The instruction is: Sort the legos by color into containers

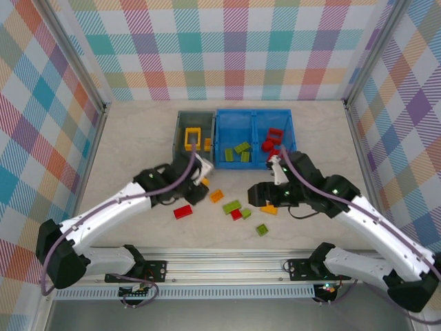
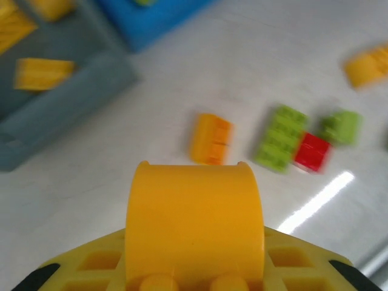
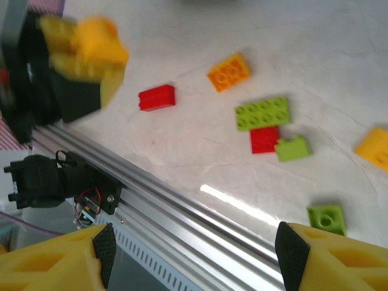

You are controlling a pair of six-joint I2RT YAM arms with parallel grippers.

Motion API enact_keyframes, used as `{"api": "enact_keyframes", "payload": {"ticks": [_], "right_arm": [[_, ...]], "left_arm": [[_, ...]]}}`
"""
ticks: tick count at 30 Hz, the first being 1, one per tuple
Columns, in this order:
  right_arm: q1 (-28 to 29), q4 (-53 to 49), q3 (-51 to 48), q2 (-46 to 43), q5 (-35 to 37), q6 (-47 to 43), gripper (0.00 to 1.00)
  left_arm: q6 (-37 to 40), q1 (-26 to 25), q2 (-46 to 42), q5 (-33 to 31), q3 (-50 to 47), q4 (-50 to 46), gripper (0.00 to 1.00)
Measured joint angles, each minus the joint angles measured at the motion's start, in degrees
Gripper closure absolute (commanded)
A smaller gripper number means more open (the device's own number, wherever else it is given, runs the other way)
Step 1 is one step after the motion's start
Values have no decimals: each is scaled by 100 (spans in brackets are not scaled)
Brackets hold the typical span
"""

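From the top external camera, the sort looks about half done. At upper centre the grey bin [image 1: 180, 134] holds a yellow frame [image 1: 193, 136] and another yellow piece. Beside it, the blue bin [image 1: 238, 112] has green bricks [image 1: 241, 149] in its left compartment and red bricks [image 1: 271, 140] in its right. Seven loose legos lie on the table [image 1: 138, 152] below the bins: two red, three green and two orange. The left gripper [image 1: 201, 179] hangs just below the grey bin, and the right gripper [image 1: 265, 196] is over the loose cluster.

In the left wrist camera, the left gripper is closed on a yellow rounded brick [image 2: 194, 212] at lower centre. The grey bin is at upper left, which is probably where the brick belongs. A loose orange brick [image 2: 210, 139] lies mid-frame.

In the right wrist camera, the right gripper's fingers [image 3: 73, 257] are spread wide across the bottom of the frame with nothing between them. A long green brick [image 3: 262, 113] and a red brick [image 3: 156, 97] wait above, not yet sorted.
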Motion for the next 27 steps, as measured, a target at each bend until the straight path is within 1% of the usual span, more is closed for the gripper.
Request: {"api": "enact_keyframes", "payload": {"ticks": [1, 4, 9, 13, 18, 23, 27], "right_arm": [[151, 116, 153, 201, 72, -70, 29], [450, 494, 415, 664, 221, -160, 29], [693, 866, 448, 1045, 503, -164, 29], [796, 1043, 446, 1067, 697, -81, 29], [813, 1191, 382, 997, 822, -31, 29], [813, 1353, 208, 925, 839, 33, 29], [813, 1617, 42, 905, 754, 79, 28]], "left_arm": [[-44, 249, 168, -94, 243, -101, 77], [-214, 719, 870, -420, 960, -273, 75], [-688, 1099, 2391, -920, 2179, -535, 73], [-1126, 1147, 3493, -1478, 2964, -831, 73], [-1534, 1147, 4492, -2046, 3720, -1163, 72], [-1720, 1147, 5064, -2356, 4170, -1368, 63], [-1816, 1147, 5331, -2538, 4419, -1471, 54]]}}
